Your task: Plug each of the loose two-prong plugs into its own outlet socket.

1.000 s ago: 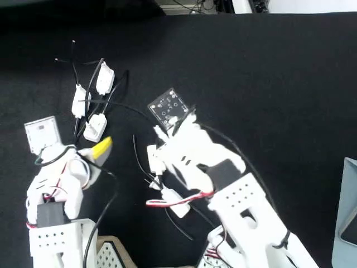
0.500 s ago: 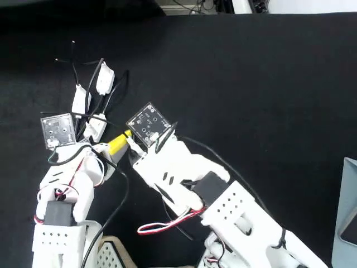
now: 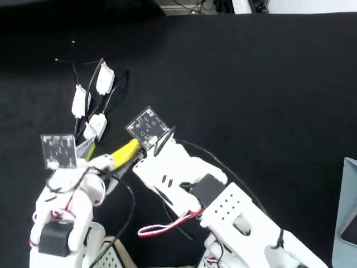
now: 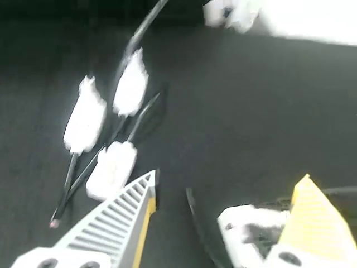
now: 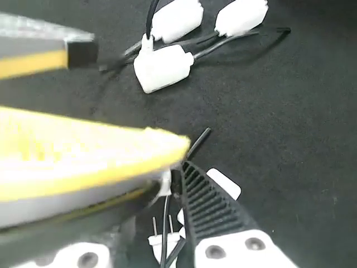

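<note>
The black table (image 3: 279, 84) is carrying everything, and the action is crowding in beside the three white sockets (image 3: 96, 124) lying on their black leads. The right gripper (image 3: 139, 158) is hanging just short of the sockets, on the arms' side. It looks to me to be pinching a small two-prong plug (image 5: 160, 239), with the prongs seeming to point toward the sockets. The left gripper (image 4: 228, 177) is sitting right next to it, jaws spread wide. One ribbed finger is almost over the nearest socket, and the yellow finger (image 3: 125, 151) is lying across the right gripper's nose.

I'd say the step in hand is mating that plug with the nearest socket while the left arm braces it. Those sockets are looking light and loose on their leads, so one would likely skid away if pushed unheld. The left claw should be closing on the socket's body, not its lead. The yellow finger wants to be clearing the plug's path first. The right arm should be squaring the prongs to the slots and pressing straight along the socket's length.
</note>
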